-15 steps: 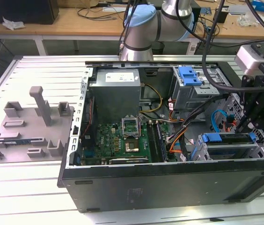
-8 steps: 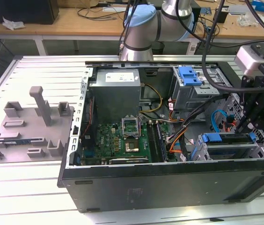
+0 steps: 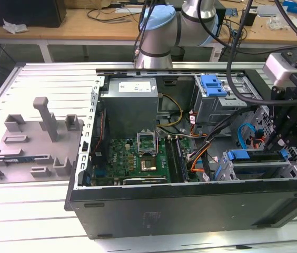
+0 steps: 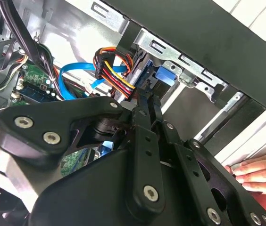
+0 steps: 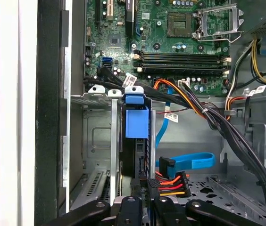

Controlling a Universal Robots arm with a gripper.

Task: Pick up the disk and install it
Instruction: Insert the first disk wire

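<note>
The disk (image 5: 137, 123) stands on edge in a slot of the metal drive cage (image 5: 97, 141) inside the open computer case, its blue frame tab facing the motherboard. In the exterior view the disk's blue tab (image 3: 238, 155) shows in the cage at the case's front right corner. My gripper (image 5: 145, 201) sits at the disk's rear edge, its black fingers (image 4: 145, 106) drawn close together on the disk. In the exterior view the gripper (image 3: 281, 145) reaches down into that corner from the exterior view's right.
A bundle of black, orange and blue cables (image 5: 203, 113) runs beside the cage. A second blue bracket (image 3: 214, 84) sits in the upper bay. A person's hand (image 4: 255, 172) rests on the table beside the case. A grey fixture (image 3: 32, 142) stands on the table outside the case.
</note>
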